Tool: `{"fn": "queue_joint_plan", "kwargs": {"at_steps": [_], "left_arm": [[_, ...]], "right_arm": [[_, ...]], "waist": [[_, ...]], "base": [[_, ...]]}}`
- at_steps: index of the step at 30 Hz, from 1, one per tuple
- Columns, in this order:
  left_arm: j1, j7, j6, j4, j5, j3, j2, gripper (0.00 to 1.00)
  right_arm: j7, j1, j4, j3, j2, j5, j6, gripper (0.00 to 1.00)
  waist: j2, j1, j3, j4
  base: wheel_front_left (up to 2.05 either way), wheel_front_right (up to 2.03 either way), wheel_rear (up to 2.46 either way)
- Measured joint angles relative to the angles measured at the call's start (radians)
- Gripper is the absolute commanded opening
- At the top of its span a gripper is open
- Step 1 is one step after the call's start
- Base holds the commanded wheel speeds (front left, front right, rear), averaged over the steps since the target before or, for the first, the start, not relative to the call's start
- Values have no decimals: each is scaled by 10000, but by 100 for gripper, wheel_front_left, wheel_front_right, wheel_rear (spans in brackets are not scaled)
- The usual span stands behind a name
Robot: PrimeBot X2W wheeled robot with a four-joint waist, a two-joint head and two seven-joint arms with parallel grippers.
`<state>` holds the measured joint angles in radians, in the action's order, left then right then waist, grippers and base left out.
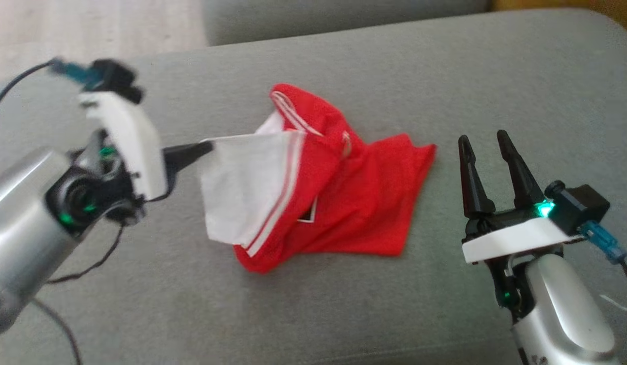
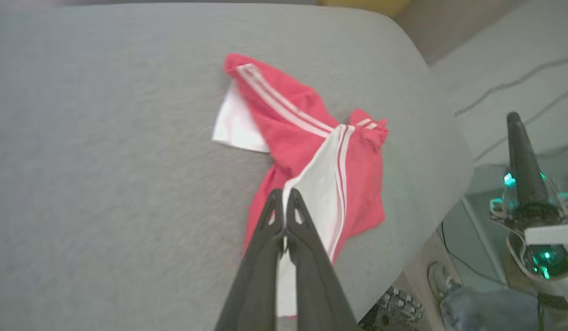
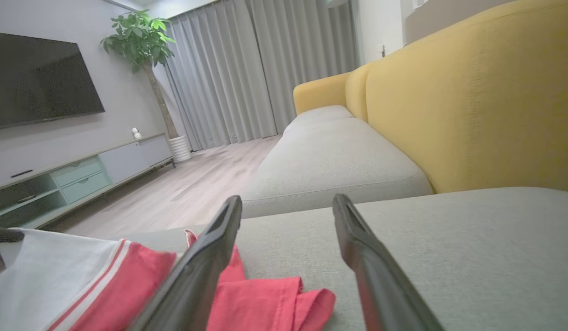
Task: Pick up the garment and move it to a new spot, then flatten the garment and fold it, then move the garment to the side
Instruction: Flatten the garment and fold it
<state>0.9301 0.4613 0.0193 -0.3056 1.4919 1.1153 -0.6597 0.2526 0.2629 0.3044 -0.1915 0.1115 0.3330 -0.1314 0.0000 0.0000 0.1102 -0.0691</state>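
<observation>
- on the grey sofa cushion (image 1: 445,76), roughly mid-seat, lies the garment (image 1: 354,203): red, with white sleeves and stripes, apparently a sports shirt, crumpled with one part folded over another.
- left gripper (image 1: 204,148) reaches in from the left with its fingers pressed together at the upper corner of the white sleeve (image 1: 242,187). the left wrist view shows the two fingers meeting with white cloth caught between them, so i judge it has a hold, though only on a thin edge.
- right gripper (image 1: 483,139) stands with fingers spread wide and holds nothing. it is just beside the red hem (image 1: 425,152) and not touching it.
- risk: the pinch takes so little cloth that a quick lift or sideways drag could pull the corner free and drop the garment in a heap.
- risk: raised by one corner, the rest would likely hang twisted. set down that way, flattening gets harder.
- risk: the cushion's edge lies close to the garment in the left wrist view, so a loose trailing part could slide off over it.
- risk: the cable (image 1: 90,268) dangling under the left wrist could snag cloth if the arm sweeps low.
</observation>
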Motion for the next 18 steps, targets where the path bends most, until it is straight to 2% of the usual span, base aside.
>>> {"fn": "queue_joint_plan", "kwargs": {"at_steps": [5, 10, 14, 18], "left_arm": [[-1142, -458, -986, 119, 940, -491, -660, 0], [-2055, -911, -1672, 130, 1553, -807, -1241, 0], [-3149, -1283, -1933, -276, 2261, -1041, -1689, 0], [-4014, -1496, -1941, -775, 2642, -1158, -1747, 0]], "right_arm": [[0, -69, 2, 17, 8, 0, 0, 100], [0, -78, 4, 13, 6, 0, 0, 100], [0, -87, 4, -4, 2, 0, 0, 100], [0, -96, 6, 19, 12, 0, 0, 100]], "waist": [[0, 0, -186, 644], [0, 0, -336, 980], [0, 0, -370, 971], [0, 0, -344, 842]], "base": [[0, 0, 0], [0, 0, 0], [0, 0, 0], [0, 0, 0]]}}
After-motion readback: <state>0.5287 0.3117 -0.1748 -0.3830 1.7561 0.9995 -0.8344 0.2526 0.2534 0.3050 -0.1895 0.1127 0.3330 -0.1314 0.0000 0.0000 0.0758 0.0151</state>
